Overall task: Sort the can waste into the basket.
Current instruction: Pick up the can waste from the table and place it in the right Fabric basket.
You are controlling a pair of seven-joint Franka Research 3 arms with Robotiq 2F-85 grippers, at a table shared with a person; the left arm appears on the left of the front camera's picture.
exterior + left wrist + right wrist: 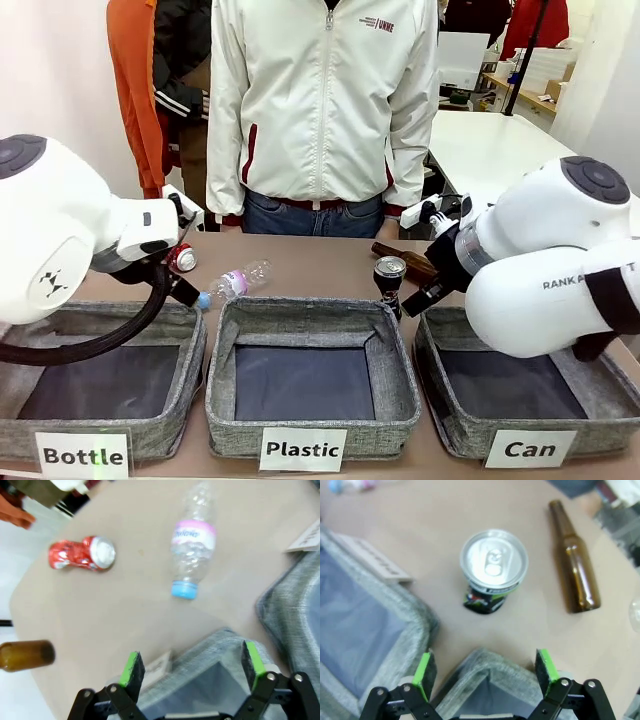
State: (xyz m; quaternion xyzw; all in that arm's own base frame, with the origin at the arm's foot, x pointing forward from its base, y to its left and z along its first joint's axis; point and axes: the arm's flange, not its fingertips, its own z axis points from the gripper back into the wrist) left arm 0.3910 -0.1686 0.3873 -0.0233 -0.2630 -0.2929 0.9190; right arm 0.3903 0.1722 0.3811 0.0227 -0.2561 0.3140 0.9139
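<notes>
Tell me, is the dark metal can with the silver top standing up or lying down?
Standing up. The dark metal can shows its silver top facing upward, and its base rests on the brown table.

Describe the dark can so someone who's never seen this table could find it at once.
Along the near edge of the table sit three grey bins; find the middle bin, labelled Plastic. Just beyond its far right corner stands a dark can. It is upright with a silver top, unlike the brown bottle lying beside it and the crushed red can farther left.
</notes>
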